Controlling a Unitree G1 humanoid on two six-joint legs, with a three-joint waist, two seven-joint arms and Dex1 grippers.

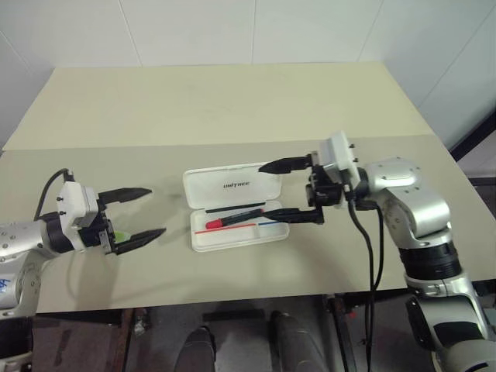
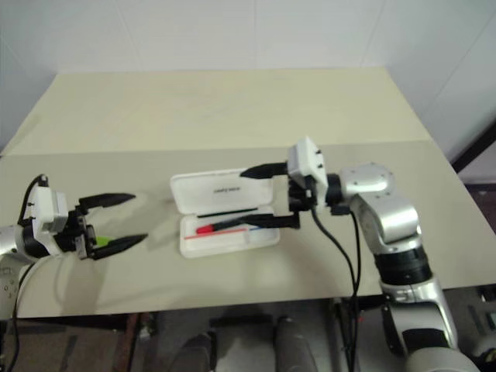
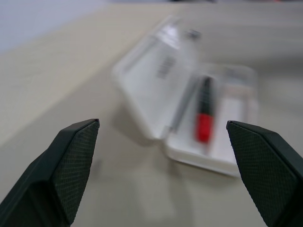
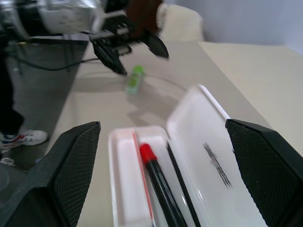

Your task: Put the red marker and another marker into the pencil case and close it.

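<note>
The white pencil case (image 1: 232, 184) lies open in the middle of the table, lid flat behind the tray. In the tray rests the red marker (image 1: 232, 219), black barrel with red cap to the left, free of any finger. My right gripper (image 1: 266, 191) hovers open over the case's right end, pointing left. The short green marker (image 4: 134, 79) lies on the table at the left, just under my left gripper (image 1: 155, 211). That gripper is open, points right toward the case and holds nothing. The left wrist view also has the red marker (image 3: 204, 113) in the tray.
A second table (image 1: 232, 101) butts against this one behind the case, with a seam across. The front edge (image 1: 232, 298) runs close below the case. Black cables (image 1: 370, 256) hang from my right arm.
</note>
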